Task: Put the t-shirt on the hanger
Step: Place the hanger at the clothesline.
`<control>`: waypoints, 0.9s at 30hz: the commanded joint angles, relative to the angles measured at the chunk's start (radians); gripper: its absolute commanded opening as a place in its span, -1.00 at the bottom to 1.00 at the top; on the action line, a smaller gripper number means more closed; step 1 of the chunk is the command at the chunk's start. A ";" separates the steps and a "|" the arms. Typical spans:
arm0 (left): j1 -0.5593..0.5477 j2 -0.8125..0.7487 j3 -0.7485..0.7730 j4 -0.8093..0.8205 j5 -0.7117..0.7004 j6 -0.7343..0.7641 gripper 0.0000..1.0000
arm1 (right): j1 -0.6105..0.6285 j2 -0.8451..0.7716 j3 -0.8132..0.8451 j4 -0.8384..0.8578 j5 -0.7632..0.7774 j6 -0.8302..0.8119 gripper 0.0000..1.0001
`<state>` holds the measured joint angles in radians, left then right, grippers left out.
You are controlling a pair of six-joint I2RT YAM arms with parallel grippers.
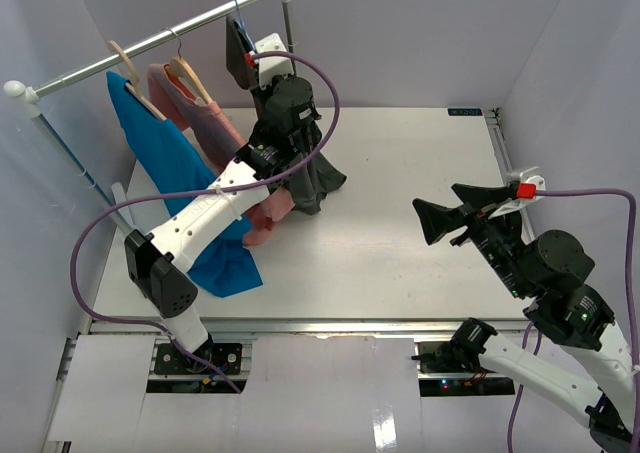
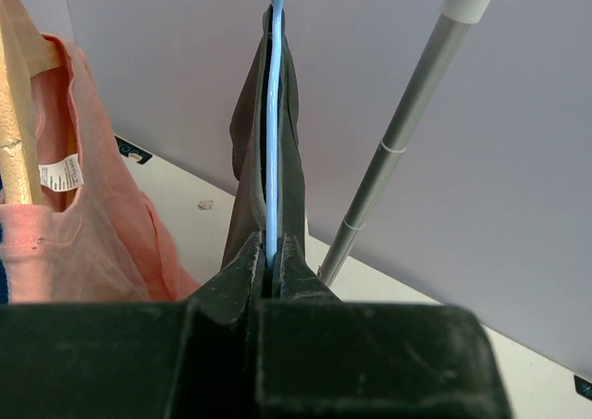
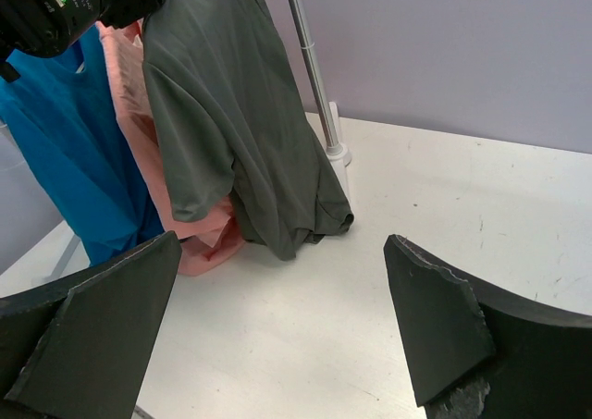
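The light-blue wire hanger [image 1: 236,3] is up by the rack rail [image 1: 150,41]. My left gripper [image 1: 240,43] is shut on its wire, and the left wrist view shows the blue hanger [image 2: 275,114] pinched between the fingertips [image 2: 250,257]. The dark grey t-shirt [image 1: 322,178] hangs from it beside the wire [image 2: 245,141], and its hem is bunched on the table [image 3: 231,114]. My right gripper [image 1: 438,199] stands open over the table to the right, well clear of the shirt. Nothing is between its jaws [image 3: 282,317].
A blue garment [image 1: 170,173] and a salmon-pink garment [image 1: 215,123] hang on wooden hangers [image 2: 18,114] left of the t-shirt. The rack's right pole [image 2: 388,151] stands close beside the hanger, its foot on the table [image 3: 338,155]. Purple walls enclose the white table [image 1: 400,263].
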<state>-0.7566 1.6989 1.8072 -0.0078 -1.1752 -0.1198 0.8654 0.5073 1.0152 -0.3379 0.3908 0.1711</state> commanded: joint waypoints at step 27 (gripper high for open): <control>0.053 0.010 -0.055 -0.108 0.235 -0.123 0.90 | 0.002 -0.147 -0.008 -0.077 0.046 -0.063 0.91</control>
<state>-0.7002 1.8044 1.7789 -0.0760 -1.0885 -0.2221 0.8654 0.3639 0.9981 -0.4121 0.4163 0.1384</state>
